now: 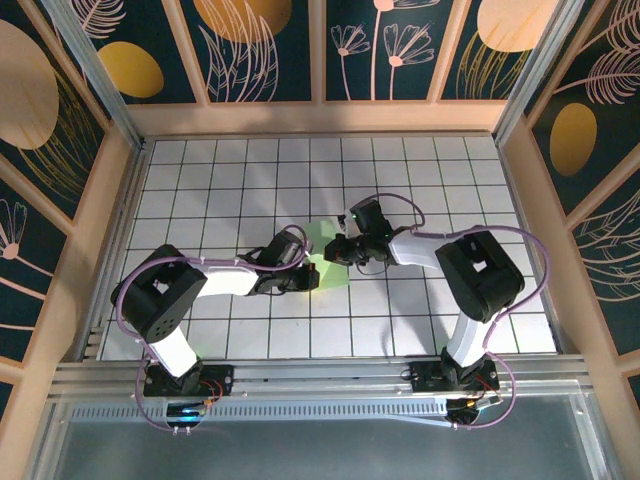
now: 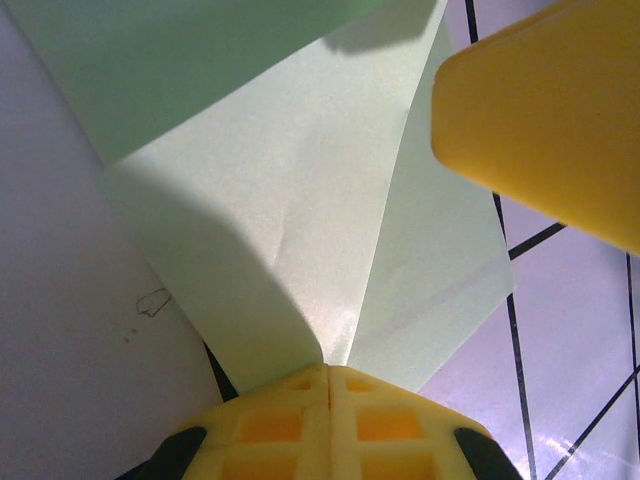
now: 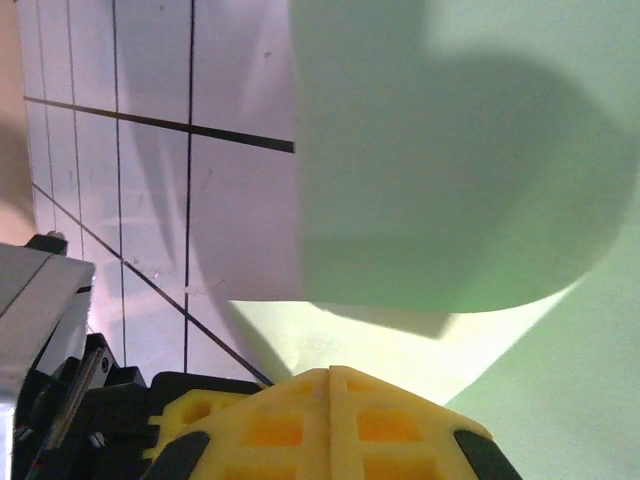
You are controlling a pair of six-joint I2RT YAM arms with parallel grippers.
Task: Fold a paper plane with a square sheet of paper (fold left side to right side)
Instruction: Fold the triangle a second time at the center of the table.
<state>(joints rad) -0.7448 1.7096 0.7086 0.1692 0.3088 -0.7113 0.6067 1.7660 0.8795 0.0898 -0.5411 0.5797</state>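
Note:
The sheet of paper (image 1: 328,270) is pale green, partly folded, and lies on the grid at mid table between both arms. My left gripper (image 1: 306,276) meets it from the left and my right gripper (image 1: 341,250) from the right. In the left wrist view the left gripper (image 2: 330,372) is shut, and two flaps of the paper (image 2: 280,220) run together right at its tips. A yellow finger (image 2: 550,120) of the right gripper hangs over the paper's far side. The right gripper (image 3: 330,375) is also shut, tips at the paper (image 3: 330,335), under a raised flap.
The white gridded table (image 1: 200,190) is boxed in by wooden walls (image 1: 320,118) at the back and sides. An aluminium rail (image 1: 320,375) carries both arm bases at the near edge. The left gripper's body (image 3: 100,430) sits close beside the right one.

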